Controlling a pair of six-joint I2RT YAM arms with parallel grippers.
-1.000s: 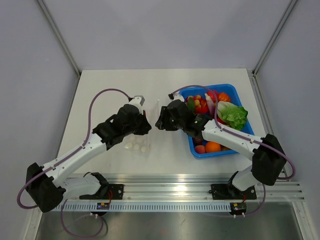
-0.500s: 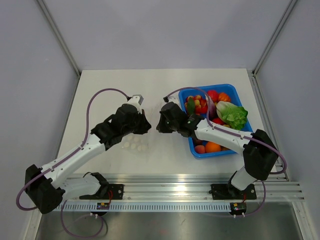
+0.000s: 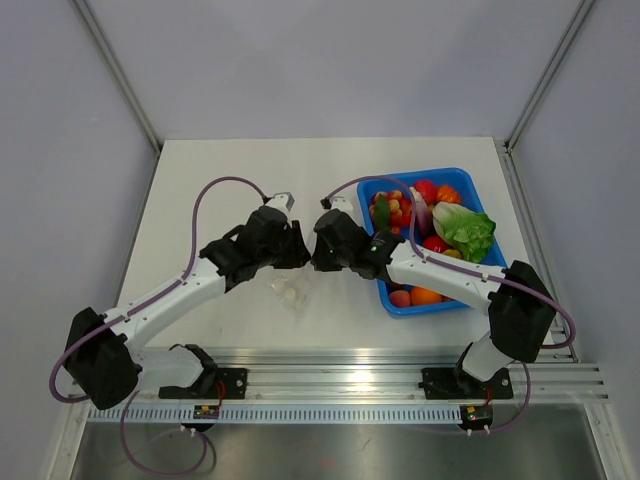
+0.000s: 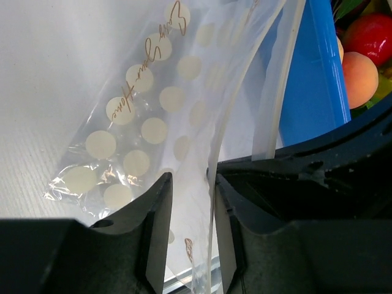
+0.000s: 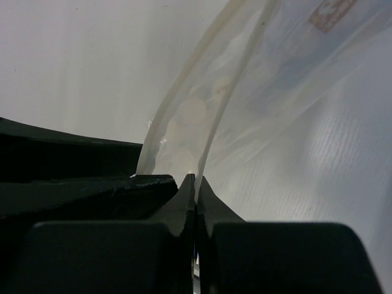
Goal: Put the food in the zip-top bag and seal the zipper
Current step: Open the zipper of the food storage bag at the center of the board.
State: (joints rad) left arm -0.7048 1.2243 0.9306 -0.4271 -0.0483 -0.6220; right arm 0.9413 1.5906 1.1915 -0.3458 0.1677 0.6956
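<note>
Your right fingers [image 5: 177, 205] clamp the bag [image 4: 141, 116] by its edge beside the tray [image 4: 312, 79], left fingers [image 4: 156, 214] released astride it, likely to spread its mouth.

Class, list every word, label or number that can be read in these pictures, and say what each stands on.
"Your Home", in gold cursive, with an unclear word before it: on the zip-top bag.
Other gold script at the bag's edges: cut off, unreadable.
A brownish print on the bag, right wrist view: blurred.
The stickers on the base rail: too small to read.
</note>
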